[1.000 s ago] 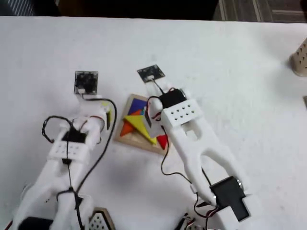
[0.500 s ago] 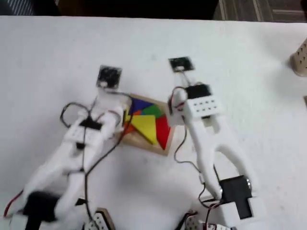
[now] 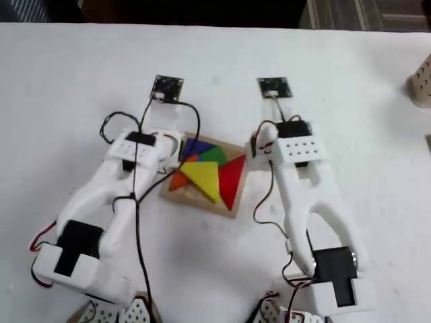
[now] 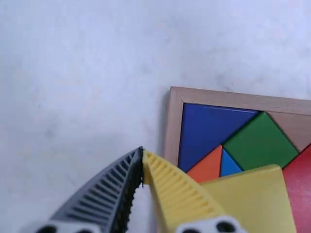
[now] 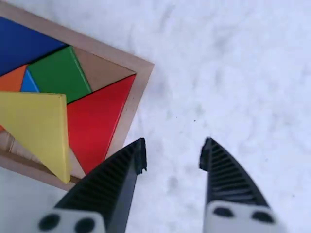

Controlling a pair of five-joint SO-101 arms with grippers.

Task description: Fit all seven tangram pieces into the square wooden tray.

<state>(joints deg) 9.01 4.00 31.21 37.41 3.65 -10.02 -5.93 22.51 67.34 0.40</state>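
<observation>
The square wooden tray (image 3: 192, 199) lies between the two arms. It holds blue (image 3: 196, 147), green (image 3: 215, 154), orange (image 3: 178, 180) and red (image 3: 232, 180) pieces. A big yellow triangle (image 3: 202, 178) rests slanted on top, its tip reaching the near rim. One patch of bare wood (image 5: 102, 68) shows beside the green piece (image 5: 58, 73). My left gripper (image 4: 142, 160) is shut and empty, just outside the tray's corner (image 4: 175, 94). My right gripper (image 5: 172, 150) hangs open over bare table beside the tray's rim (image 5: 141, 80).
A pale wooden object (image 3: 421, 84) stands at the table's right edge. The table's far edge (image 3: 215, 25) runs along the top. Cables loop from both arms close to the tray. Arm bases and a perforated part (image 3: 138, 311) sit at the near edge.
The right arm has swung right, off the tray, uncovering the pieces. The left arm has moved right and forward up to the tray's left corner.
</observation>
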